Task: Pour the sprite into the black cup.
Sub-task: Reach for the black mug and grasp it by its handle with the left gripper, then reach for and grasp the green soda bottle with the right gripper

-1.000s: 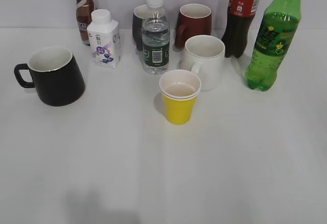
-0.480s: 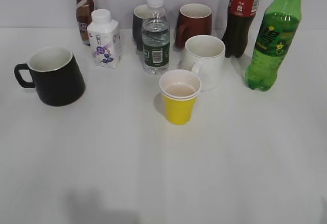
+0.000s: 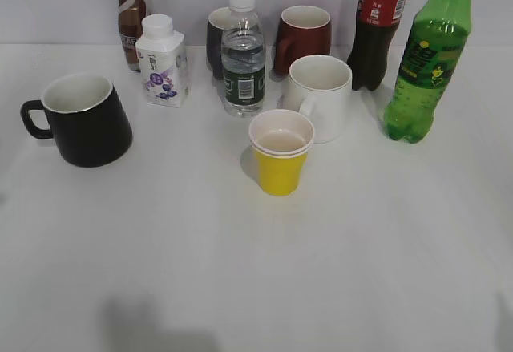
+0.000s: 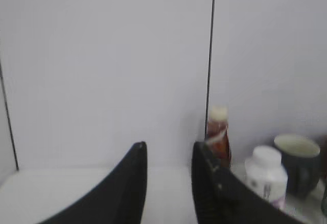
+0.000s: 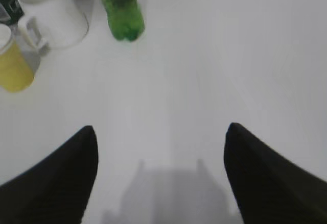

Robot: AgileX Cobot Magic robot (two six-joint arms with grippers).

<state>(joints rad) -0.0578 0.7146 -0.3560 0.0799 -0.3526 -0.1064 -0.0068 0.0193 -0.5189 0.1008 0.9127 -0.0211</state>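
Observation:
The sprite (image 3: 425, 63), a tall green bottle with a green cap, stands upright at the back right of the white table. Its lower part also shows at the top of the right wrist view (image 5: 122, 9). The black cup (image 3: 84, 123), white inside with its handle to the left, stands at the left. Neither gripper shows in the exterior view. My right gripper (image 5: 161, 132) is wide open and empty above bare table, nearer the front than the sprite. My left gripper (image 4: 168, 152) is open by a narrow gap, empty, and faces the back wall.
A yellow paper cup (image 3: 280, 159) stands in the middle, with a white mug (image 3: 321, 95) behind it. Along the back stand a water bottle (image 3: 243, 55), a cola bottle (image 3: 378, 31), a dark red mug (image 3: 304, 35), a narrower dark mug (image 3: 215, 39), a white carton bottle (image 3: 163, 63) and a brown drink bottle (image 3: 131, 15).
The objects have not moved. A faint shadow has appeared at the lower right edge of the exterior view.

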